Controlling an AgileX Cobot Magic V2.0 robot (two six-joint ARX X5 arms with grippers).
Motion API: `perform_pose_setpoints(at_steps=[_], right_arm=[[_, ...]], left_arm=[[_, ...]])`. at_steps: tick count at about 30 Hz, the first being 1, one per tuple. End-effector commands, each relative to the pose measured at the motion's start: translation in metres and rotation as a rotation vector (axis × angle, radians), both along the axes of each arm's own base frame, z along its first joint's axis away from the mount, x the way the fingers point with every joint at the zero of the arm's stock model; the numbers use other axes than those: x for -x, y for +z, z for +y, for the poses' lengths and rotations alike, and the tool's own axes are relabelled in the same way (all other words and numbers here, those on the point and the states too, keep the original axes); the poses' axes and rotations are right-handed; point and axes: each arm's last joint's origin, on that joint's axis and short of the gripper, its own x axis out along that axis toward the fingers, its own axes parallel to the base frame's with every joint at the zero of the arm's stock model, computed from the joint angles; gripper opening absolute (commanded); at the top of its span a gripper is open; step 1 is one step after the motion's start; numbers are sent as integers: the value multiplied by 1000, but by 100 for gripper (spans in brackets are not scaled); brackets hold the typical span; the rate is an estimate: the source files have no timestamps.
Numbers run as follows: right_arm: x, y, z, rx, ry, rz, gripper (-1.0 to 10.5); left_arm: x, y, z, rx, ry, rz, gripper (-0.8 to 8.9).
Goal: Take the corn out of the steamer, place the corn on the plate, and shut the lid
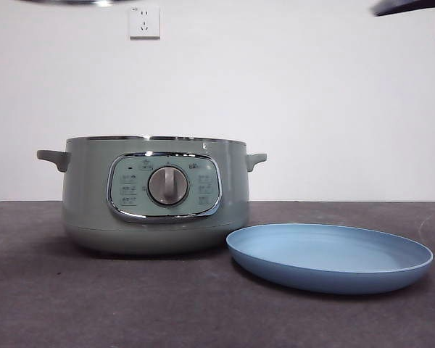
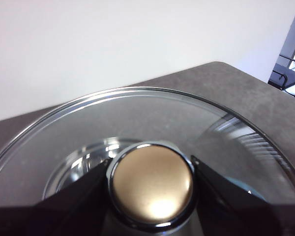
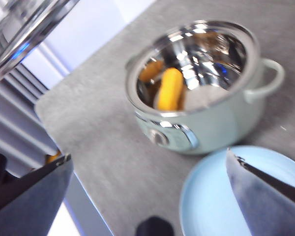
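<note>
Corn [image 3: 170,89] inside steamer [image 3: 206,118], seemingly well beyond right end effector [image 3: 152,196].

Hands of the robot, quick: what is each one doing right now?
Left hand: closed on the knob of the lid, held up off the steamer.
Right hand: open, holding nothing, above the plate.
</note>
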Motion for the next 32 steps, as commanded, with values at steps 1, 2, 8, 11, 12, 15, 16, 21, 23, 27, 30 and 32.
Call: perform_pose_setpoints(at_steps=[1,2,8,11,12,15,16,21,23,27,30,32], right_arm=[[-17,0,17,1,12,39,598],[-23,1,22,16,13,44,598],[-66,7,67,77,57,67,598],[-88,8,92,102,72,73,598],[-96,7,100,113,71,75,597],[-117,6,123,158,77,75,595],[-122,5,130,173,79,76,595],[-150,-6,166,223,105,67,595],[-159,-12,180,242,108,59,595],[-175,-34,210,283,121,32,595],[-183,-59,230,295,116,11,594],[-188,-76,239,305,115,10,594]], left_arm=[[21,8,9,21,3,-23,-8],[27,9,12,21,3,-22,-8],[62,14,28,56,9,-36,-8],[78,15,35,70,11,-44,-8],[84,14,38,77,13,-41,-8],[96,13,43,77,14,-33,-8],[98,12,45,76,14,-30,-8],[108,8,49,64,15,-1,-8],[109,6,49,61,16,11,-8],[110,6,50,58,15,15,-8],[110,6,50,58,15,16,-8],[110,6,50,56,14,14,-8]])
